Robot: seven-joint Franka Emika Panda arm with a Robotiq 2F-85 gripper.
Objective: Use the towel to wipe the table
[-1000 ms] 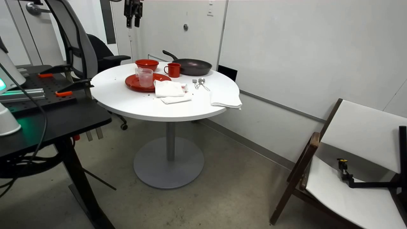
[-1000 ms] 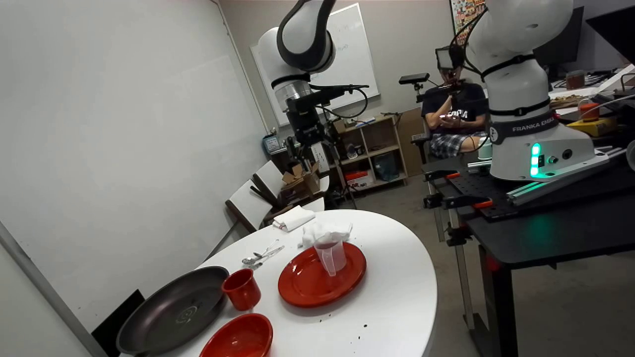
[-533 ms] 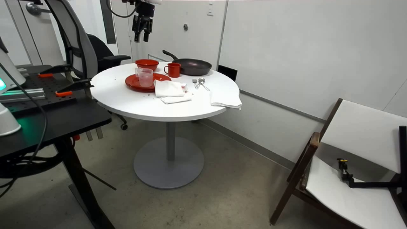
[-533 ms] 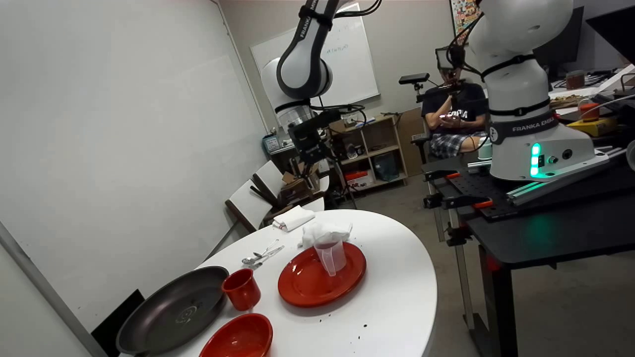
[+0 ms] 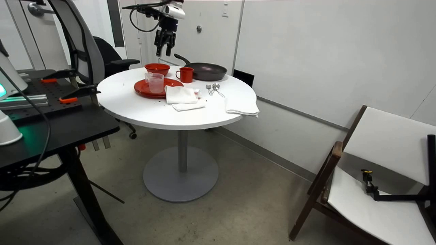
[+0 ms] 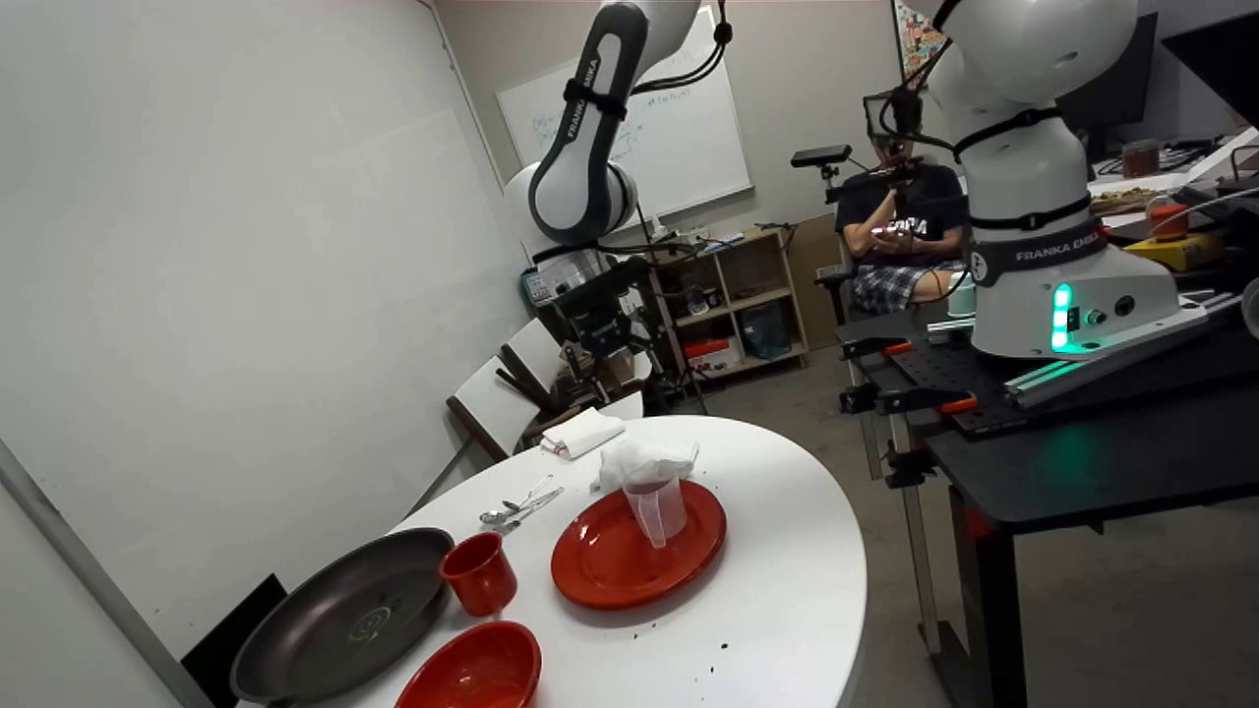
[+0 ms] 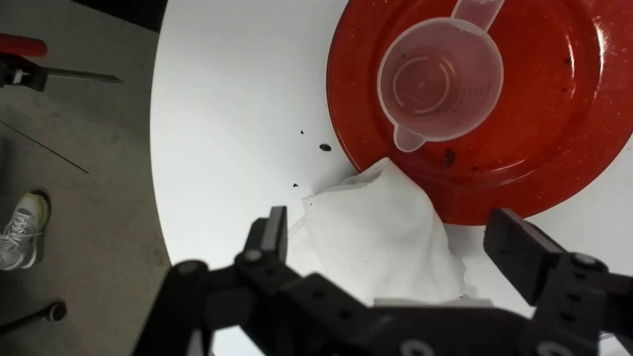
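In the wrist view, the gripper hides part of the towel, the red plate runs off the top and right edges, and the clear cup has its handle cut off at the top. The dark specks on the table (just tiny dots) are too small to name. In an exterior view, the bottom edge cuts off part of the red bowl.
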